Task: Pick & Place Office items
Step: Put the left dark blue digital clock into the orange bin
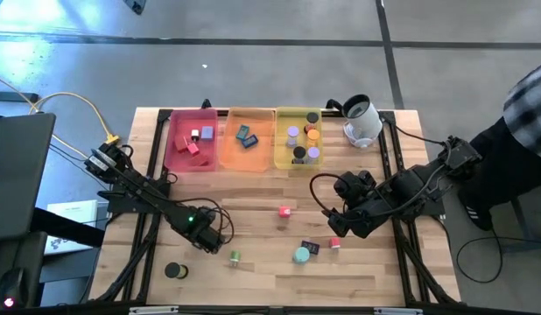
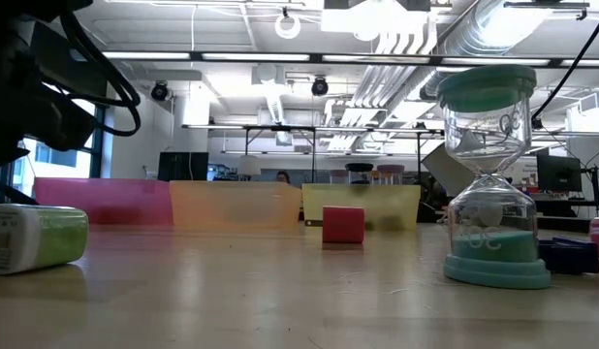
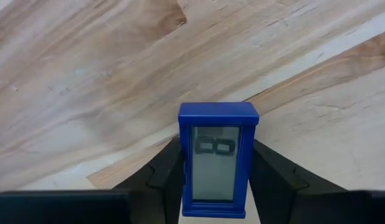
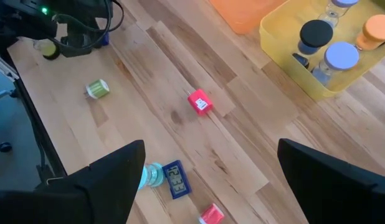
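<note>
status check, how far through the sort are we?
Partly done. Pieces already sit in the pink tray, orange tray and yellow tray. In hand: the left tool is shut on a blue timer above the table. The right tool is open, hovering empty. Left on the table: red cube, green cylinder, teal hourglass, another blue timer, a second red piece, black cylinder.

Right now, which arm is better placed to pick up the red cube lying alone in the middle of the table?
The right arm. Its open gripper hangs near the red cube, empty. The left gripper is shut on a blue timer.
</note>
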### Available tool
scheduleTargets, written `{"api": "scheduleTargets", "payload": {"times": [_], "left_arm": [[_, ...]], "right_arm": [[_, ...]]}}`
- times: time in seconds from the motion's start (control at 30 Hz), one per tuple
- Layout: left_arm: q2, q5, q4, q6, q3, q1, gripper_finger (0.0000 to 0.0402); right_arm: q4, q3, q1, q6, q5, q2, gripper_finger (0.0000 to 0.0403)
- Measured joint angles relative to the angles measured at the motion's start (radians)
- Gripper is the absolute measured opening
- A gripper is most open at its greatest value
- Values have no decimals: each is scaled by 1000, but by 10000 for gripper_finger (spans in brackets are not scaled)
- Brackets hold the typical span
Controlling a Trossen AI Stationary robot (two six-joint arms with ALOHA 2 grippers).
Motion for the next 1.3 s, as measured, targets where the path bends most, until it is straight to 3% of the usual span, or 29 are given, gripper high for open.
{"api": "scheduleTargets", "payload": {"times": [0.27, 0.57, 0.77, 0.93, 1.1, 1.3], "left_arm": [[-81, 45, -53, 3, -3, 0, 132], [-363, -39, -73, 48, -2, 90, 132], [-559, -160, -23, 214, -1, 243, 132], [-639, -180, 120, 481, 0, 434, 132], [-637, -95, 249, 714, 6, 619, 132], [-546, 123, 237, 889, 49, 852, 132]], "right_arm": [[45, 0, 1, 0, -4, 0, 355], [56, 0, 13, -14, 1, 13, 355], [73, 1, 5, -89, 71, 31, 355], [81, 0, -17, -124, 82, 33, 355], [83, 0, -29, -132, 99, 35, 355], [82, 0, -29, -134, 104, 34, 355]]}}
